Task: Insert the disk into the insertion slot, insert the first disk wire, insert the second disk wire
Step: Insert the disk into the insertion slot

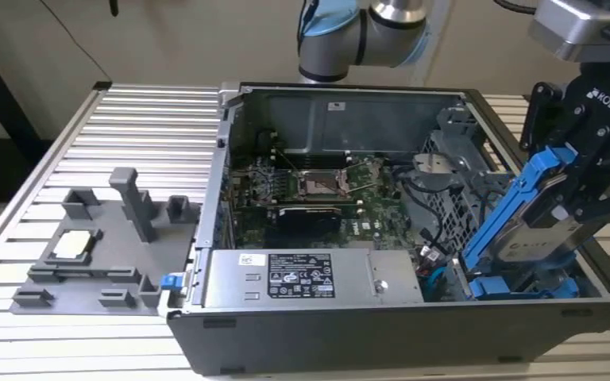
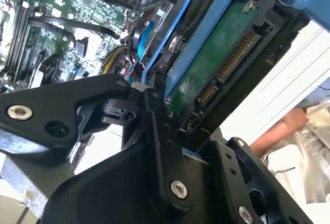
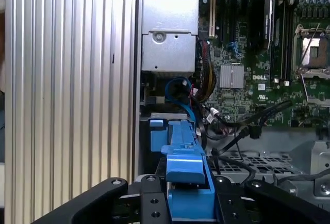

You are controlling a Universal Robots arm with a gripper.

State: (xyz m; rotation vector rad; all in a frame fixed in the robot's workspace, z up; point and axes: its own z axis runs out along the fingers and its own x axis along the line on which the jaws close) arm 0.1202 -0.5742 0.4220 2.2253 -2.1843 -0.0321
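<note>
The end effector (image 1: 578, 205) is gripping the disk (image 1: 511, 214), holding it tilted (lower end inside the case (image 1: 390, 337), exterior view's right). This tilt is likely risking a jam against the cage (image 1: 456, 178) or snagged cables (image 3: 242, 128).

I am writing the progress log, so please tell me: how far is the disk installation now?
Done: nothing is finished yet. In hand: the gripper is shut on the blue-framed disk, held tilted over the drive cage, not seated. Left: seating it and both wire insertions; its connector pins are bare in the second wrist view.
</note>
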